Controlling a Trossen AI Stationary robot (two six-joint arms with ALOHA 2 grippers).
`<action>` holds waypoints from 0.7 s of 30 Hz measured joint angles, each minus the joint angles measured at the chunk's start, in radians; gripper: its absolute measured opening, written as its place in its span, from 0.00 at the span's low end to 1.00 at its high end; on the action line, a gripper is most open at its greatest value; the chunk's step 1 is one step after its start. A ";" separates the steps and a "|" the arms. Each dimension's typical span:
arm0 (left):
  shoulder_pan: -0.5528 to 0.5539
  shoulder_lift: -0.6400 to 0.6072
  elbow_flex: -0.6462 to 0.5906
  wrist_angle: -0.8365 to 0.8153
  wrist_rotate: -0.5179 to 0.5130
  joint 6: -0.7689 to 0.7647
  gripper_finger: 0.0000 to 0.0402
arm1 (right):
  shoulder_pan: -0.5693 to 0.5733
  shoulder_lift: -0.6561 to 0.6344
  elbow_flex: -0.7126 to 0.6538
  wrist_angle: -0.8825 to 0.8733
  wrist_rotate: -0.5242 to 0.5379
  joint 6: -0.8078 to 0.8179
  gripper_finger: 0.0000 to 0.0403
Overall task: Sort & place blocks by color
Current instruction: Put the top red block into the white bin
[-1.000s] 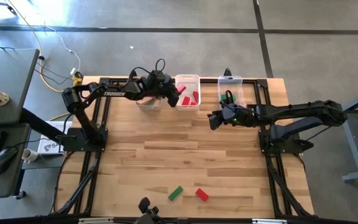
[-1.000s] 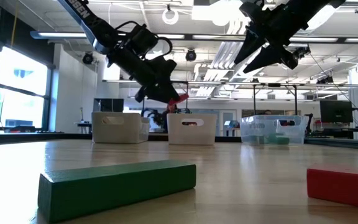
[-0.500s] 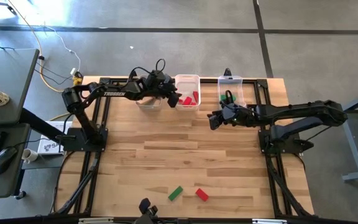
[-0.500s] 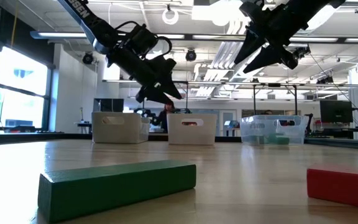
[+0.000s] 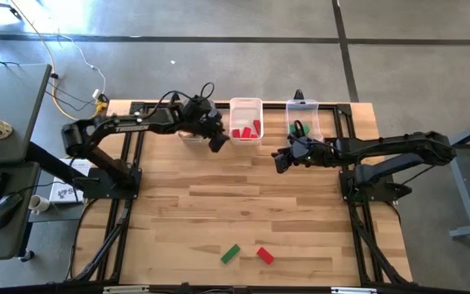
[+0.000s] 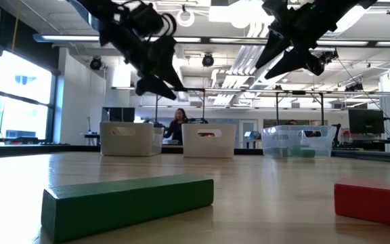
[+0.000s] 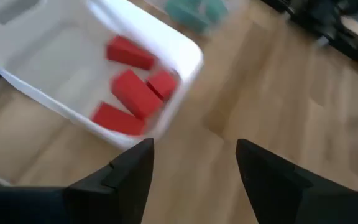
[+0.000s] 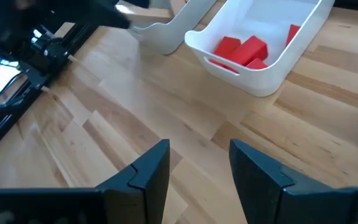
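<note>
A green block (image 5: 230, 254) and a red block (image 5: 264, 255) lie flat on the table near its near edge; they loom large in the low view, green (image 6: 127, 203) and red (image 6: 374, 203). The middle bin (image 5: 246, 104) holds several red blocks (image 7: 135, 93). The right bin (image 5: 315, 122) holds green blocks (image 5: 298, 128). My left gripper (image 5: 216, 143) hangs open and empty above the table, just off the middle bin's near left corner (image 7: 194, 146). My right gripper (image 5: 280, 159) hovers open and empty above the table, nearer than the right bin (image 8: 197, 149).
A third white bin (image 5: 188, 135) stands left of the middle one, mostly hidden under my left arm. The three bins line the far edge. Bare wood lies between the bins and the two loose blocks. A person (image 6: 177, 125) shows far off in the room.
A second ago my left gripper held a red block at its fingertips above the middle bin; the block has left the fingers. The gripper has since drawn back toward the table's left and near side and risen. My right arm has kept still.
</note>
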 joint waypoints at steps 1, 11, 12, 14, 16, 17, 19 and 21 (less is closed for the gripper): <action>-0.016 -0.021 0.000 -0.030 0.000 -0.001 0.53 | 0.005 0.000 0.000 0.000 -0.001 0.000 0.38; -0.238 -0.186 0.000 -0.254 -0.195 -0.090 0.53 | 0.087 0.000 0.000 0.101 0.072 -0.088 0.38; -0.259 -0.196 0.000 -0.273 -0.211 -0.102 0.53 | 0.100 0.000 0.000 0.140 0.076 -0.102 0.38; -0.300 -0.213 0.000 -0.299 -0.233 -0.126 0.53 | 0.126 0.000 0.000 0.222 0.079 -0.133 0.38; -0.339 -0.227 0.000 -0.314 -0.252 -0.151 0.53 | 0.152 0.000 0.000 0.298 0.089 -0.169 0.38; -0.357 -0.232 0.000 -0.326 -0.261 -0.157 0.53 | 0.165 0.000 0.000 0.334 0.097 -0.184 0.38; -0.392 -0.243 0.000 -0.347 -0.282 -0.162 0.53 | 0.190 0.000 0.000 0.405 0.114 -0.219 0.38; -0.425 -0.255 0.000 -0.380 -0.305 -0.180 0.53 | 0.214 0.000 0.000 0.467 0.126 -0.249 0.38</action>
